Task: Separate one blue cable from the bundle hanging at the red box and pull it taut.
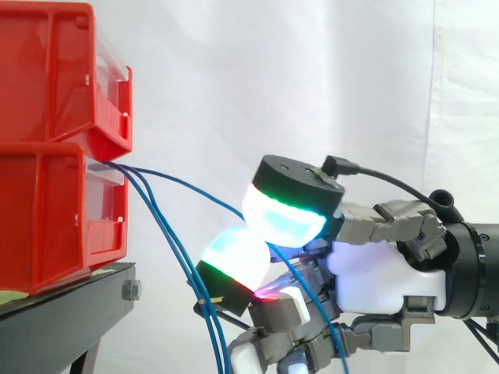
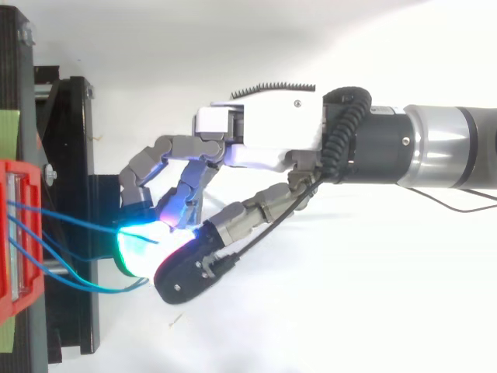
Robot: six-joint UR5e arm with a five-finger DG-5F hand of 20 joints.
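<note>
1. Blue cable (image 1: 187, 187), side view: one strand leaves the gap between the two stacked red bins (image 1: 47, 226) at centre left. It runs right and slightly down in a shallow arc to the middle of the frame, so it is not quite taut.
2. Hand (image 1: 374, 273), side view: lower right. Two glowing fingertips (image 1: 284, 214) are closed pad to pad on that strand. Below the pinch its tail drops across the other fingers toward the bottom edge.
3. Bundle (image 1: 175, 257), side view: the other blue strands fall steeply from the same gap toward bottom centre, apart from the held strand. They pass just beside the lower pad.
4. Black stand (image 1: 70, 304), side view: lower left, carrying the bins.
5. Top view: the hand (image 2: 264, 136) reaches in from the right. Its cyan-lit pad (image 2: 140, 245) meets the strand (image 2: 78, 221) at lower left, near the red bin (image 2: 19, 256) on the left edge. Loose strands (image 2: 101, 289) loop below it.
6. Hazards, as judged:
   - The thin strand may slide through the rounded pads once tension rises.
   - A neighbouring strand beside the lower pad may be dragged along, undoing the separation.
   - The tail may snag on the curled fingers.
   - A hard pull may shift the bins on the stand.
</note>
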